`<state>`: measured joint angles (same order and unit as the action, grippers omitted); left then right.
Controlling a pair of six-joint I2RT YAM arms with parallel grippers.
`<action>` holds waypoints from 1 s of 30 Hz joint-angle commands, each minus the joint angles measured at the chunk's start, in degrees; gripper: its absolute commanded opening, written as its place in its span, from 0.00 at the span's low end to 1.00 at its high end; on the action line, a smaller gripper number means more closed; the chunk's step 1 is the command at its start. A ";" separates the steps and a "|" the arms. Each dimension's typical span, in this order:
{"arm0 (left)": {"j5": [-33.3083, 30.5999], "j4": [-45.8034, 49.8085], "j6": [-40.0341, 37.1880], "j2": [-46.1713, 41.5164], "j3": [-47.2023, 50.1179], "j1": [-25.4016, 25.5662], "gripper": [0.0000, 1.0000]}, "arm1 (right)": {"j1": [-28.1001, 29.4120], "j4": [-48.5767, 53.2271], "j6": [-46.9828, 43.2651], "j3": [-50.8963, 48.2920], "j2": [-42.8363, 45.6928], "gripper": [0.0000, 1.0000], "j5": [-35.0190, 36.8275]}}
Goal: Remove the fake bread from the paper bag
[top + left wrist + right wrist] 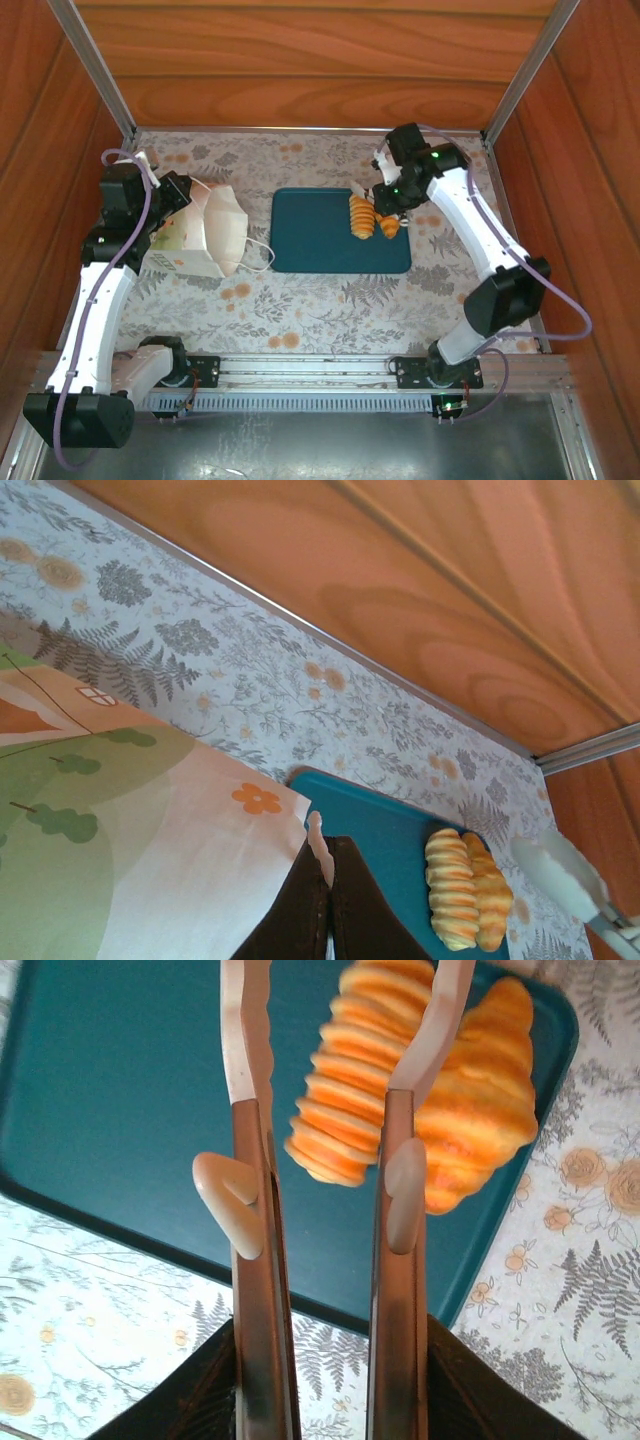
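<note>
Fake bread, two ridged golden toy croissants [362, 217], lies side by side at the right edge of the teal plastic tray [310, 240]. My right gripper [345, 1020] hovers over them, jaws apart, grasping nothing. My left gripper [322, 855] is clamped tight against the white flower-printed paper bag [215, 235], perhaps pinching its rim.

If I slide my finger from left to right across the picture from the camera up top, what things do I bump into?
Left arm → paper bag → teal tray → two pieces of fake bread at the tray's right end → right arm.
</note>
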<state>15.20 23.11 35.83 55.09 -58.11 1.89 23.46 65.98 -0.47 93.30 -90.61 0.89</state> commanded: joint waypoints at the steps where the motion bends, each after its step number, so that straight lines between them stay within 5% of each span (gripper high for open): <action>1: -0.71 -1.09 -0.65 -1.51 0.05 0.04 0.00 | -0.52 -5.24 0.15 -3.44 4.19 0.43 -6.29; 15: -5.97 3.40 -3.78 -4.81 -0.02 -0.07 0.00 | 2.04 -23.24 3.96 -19.50 15.57 0.40 -32.79; 30: -5.97 8.53 -7.38 -5.71 -2.28 -0.06 0.00 | 26.95 -33.67 5.07 -19.84 5.23 0.39 -30.46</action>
<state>9.67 30.26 29.91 50.28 -58.37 1.89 47.42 36.80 5.02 71.13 -83.02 -29.74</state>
